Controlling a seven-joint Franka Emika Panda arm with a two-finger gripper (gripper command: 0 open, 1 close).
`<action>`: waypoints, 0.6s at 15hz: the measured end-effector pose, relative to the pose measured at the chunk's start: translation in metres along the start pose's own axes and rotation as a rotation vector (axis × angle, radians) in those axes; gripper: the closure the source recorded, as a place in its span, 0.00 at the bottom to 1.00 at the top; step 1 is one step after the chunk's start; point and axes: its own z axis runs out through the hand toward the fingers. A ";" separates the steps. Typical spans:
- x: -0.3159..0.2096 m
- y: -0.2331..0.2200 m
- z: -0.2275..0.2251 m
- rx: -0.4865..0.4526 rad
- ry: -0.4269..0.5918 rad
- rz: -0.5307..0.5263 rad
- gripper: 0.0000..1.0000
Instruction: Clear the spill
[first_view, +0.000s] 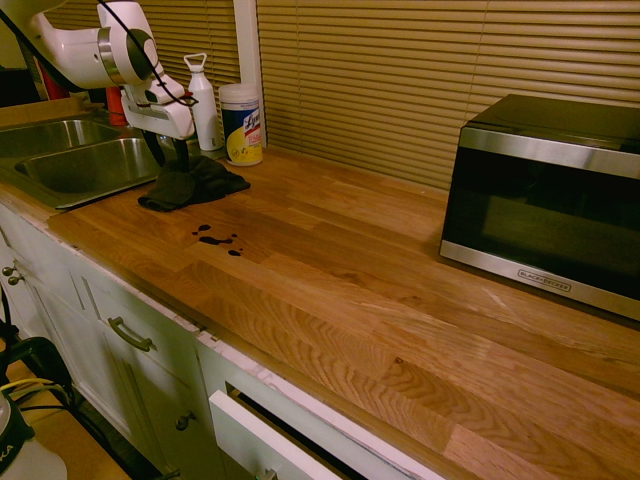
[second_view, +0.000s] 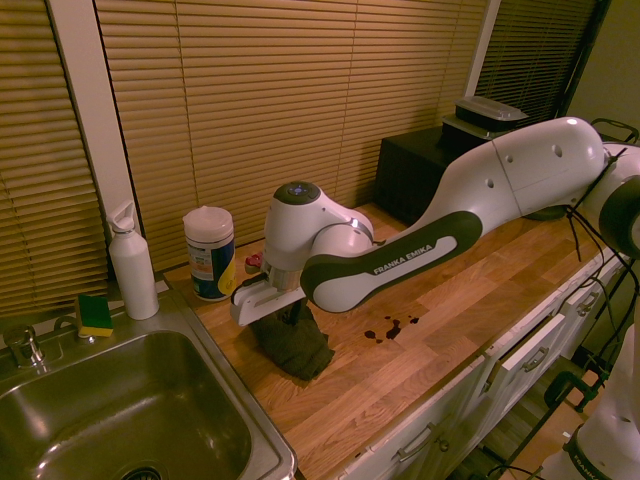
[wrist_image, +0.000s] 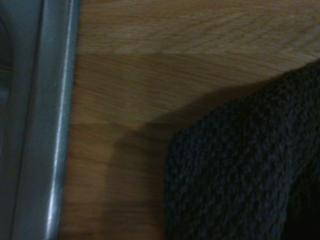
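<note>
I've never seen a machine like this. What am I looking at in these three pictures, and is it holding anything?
The white machine is a Franka robot arm. Two pictures view it from opposite sides; the third comes from a camera on its wrist, close above the wooden countertop. On the counter are a dark cloth, a dark spill, a wipes canister and a microwave; a sink adjoins it. The gripper stands open, its fingers down at the cloth; I can't tell whether it has any grip.

A dark cloth (first_view: 195, 186) lies on the wooden counter (first_view: 330, 260) near the spill (first_view: 215, 240).
</note>
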 end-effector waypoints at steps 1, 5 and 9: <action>0.003 -0.004 0.007 -0.007 0.011 0.008 1.00; 0.006 -0.013 0.021 -0.030 0.023 0.019 1.00; 0.009 -0.011 0.022 -0.057 0.023 0.029 1.00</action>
